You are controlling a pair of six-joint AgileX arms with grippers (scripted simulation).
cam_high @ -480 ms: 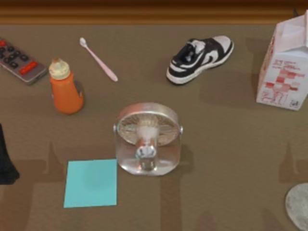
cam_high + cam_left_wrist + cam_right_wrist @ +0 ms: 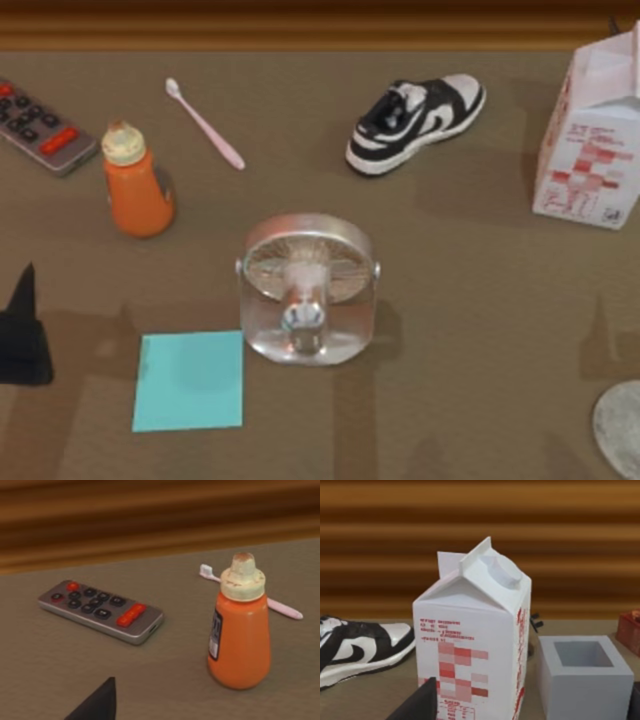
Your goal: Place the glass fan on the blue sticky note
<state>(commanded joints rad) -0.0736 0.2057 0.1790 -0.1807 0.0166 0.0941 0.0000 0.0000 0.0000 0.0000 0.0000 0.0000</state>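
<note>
So the glass fan [image 2: 308,288] sits near the middle of the table [image 2: 470,300], upright on its clear base, nothing touching it. The blue sticky note [image 2: 189,381] lies flat just beside it, toward the table's left and nearer the front edge; the note's corner nearly meets the fan's base, but I can't say if they actually touch.

Only a dark pointed bit of the left gripper [image 2: 22,335] pokes in at the left edge of the top view, well apart from the fan, and its wrist camera catches just one black fingertip [image 2: 97,705]. Honestly can't tell if it's spread or pinched. The right gripper doesn't appear in the top view at all; its own camera shows only a dark tip [image 2: 420,702], so same story there.

Other stuff: an orange bottle [image 2: 136,182], a pink toothbrush [image 2: 205,124], a remote [image 2: 40,125] cut off at the left edge, a black-and-white sneaker [image 2: 415,120], a milk carton [image 2: 592,135] clipped at the right, and a grey disc [image 2: 620,425] half out of frame.
</note>
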